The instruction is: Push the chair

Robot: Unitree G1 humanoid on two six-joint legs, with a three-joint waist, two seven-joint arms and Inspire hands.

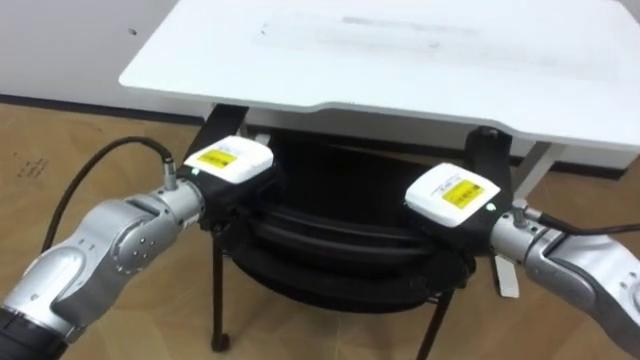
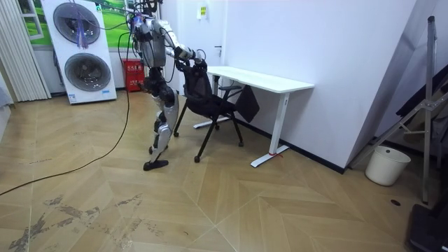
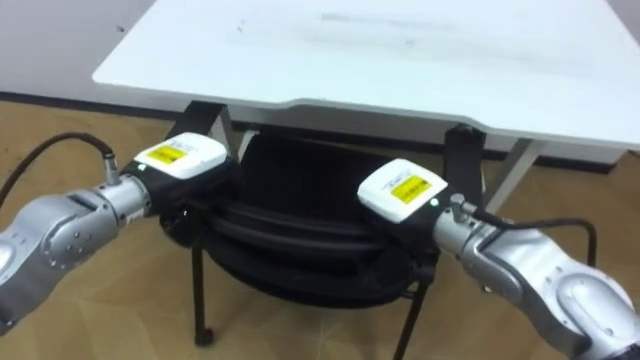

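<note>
Head views: my left hand and right hand rest on the top of the black chair, one near each end of its backrest, with the backs of both hands turned up toward the camera. What lies beneath each hand is hidden against the chair back, so I cannot tell whether either hand is clenched round the backrest or only laid against it. The chair faces the white desk. Its front part is covered by the desk's near edge, while the backrest and rear legs stand clear on my side.

Room view: I stand on the wooden floor directly behind the chair, both arms reaching forward to its back, one foot set behind the other. The chair is at the end of the desk nearer the room view's left, between me and the desk. Two stacked washers stand against the wall behind me, and a white bucket sits well apart near the wall at the room view's right.
</note>
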